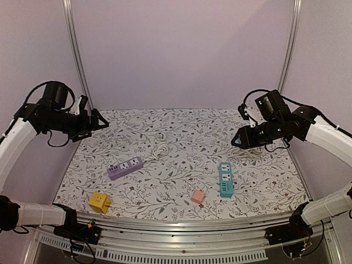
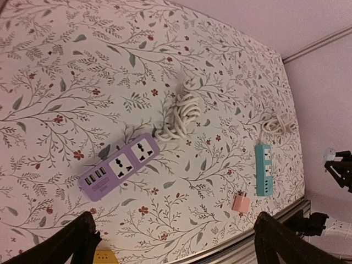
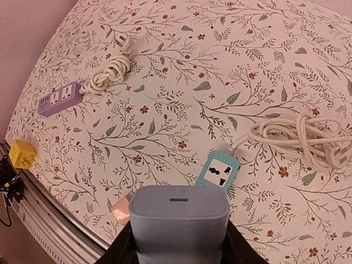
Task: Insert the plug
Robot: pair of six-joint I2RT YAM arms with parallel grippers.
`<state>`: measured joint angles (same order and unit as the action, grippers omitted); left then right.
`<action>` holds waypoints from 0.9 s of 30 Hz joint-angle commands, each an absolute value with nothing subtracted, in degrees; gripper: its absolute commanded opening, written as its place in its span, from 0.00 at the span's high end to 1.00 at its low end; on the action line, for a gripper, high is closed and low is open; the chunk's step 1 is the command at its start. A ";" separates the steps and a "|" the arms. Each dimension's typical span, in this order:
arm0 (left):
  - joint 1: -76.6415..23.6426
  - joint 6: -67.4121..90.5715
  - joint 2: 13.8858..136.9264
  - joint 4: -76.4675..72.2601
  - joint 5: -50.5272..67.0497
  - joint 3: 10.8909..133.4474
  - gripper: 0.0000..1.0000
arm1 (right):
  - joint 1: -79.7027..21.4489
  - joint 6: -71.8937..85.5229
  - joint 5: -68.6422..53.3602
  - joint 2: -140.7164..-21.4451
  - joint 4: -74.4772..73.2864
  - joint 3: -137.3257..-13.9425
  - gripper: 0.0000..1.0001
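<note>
The floral worktop (image 1: 181, 124) fills the scene, with both arms raised above it at either side. The teal power strip (image 1: 225, 179) lies on the right half. Its long axis runs from the far side towards the near edge, and its white cable (image 3: 297, 137) is bundled beyond its far end. Your right claw (image 1: 240, 141) hangs above that far end, clamped on the blue-grey plug (image 3: 179, 214). From the claw, the strip lies below and a little towards the near edge, so the right arm is by far the nearer one. Your left claw (image 2: 175, 220) hovers high over the far-left corner with its fingers wide apart and holding nothing, and it is closer to the purple power strip (image 1: 125, 168). In the right wrist view the plug body covers most of the teal strip, so only one end socket shows past the plug's top edge. The plug's pins face away from the camera and you cannot see them, so their alignment with the socket holes cannot be judged. The pink adapter (image 1: 198, 196) sits just beside the strip's near end and is mostly hidden in the wrist view. The yellow cube (image 1: 99, 202) sits well apart, near the left front edge.
</note>
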<state>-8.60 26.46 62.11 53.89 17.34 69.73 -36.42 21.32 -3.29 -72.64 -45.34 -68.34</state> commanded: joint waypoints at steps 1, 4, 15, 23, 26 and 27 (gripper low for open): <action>-18.97 29.35 66.07 53.95 26.62 74.25 0.00 | -40.28 15.46 -6.41 -68.65 -39.25 -68.62 1.00; -25.06 31.98 70.28 52.46 29.69 78.01 0.02 | -42.43 13.15 -8.08 -67.28 -36.53 -68.30 1.00; -43.10 37.81 85.05 49.21 30.59 92.01 0.06 | -51.02 1.03 -10.34 -67.21 -30.21 -67.80 1.00; -49.14 38.53 94.39 49.23 31.68 102.47 0.09 | -52.02 -5.16 -12.27 -68.93 -31.68 -69.37 1.00; -50.80 38.81 96.82 49.31 31.15 104.66 0.11 | -52.43 -6.83 -12.74 -69.11 -31.83 -69.14 1.00; -51.32 38.72 97.63 49.30 31.16 105.35 0.11 | -52.50 -7.21 -12.83 -68.89 -31.33 -68.75 1.00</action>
<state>-49.04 38.02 94.98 49.47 30.89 102.41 -51.68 -3.36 -11.33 -68.75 -31.86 -68.20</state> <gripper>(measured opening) 0.895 0.434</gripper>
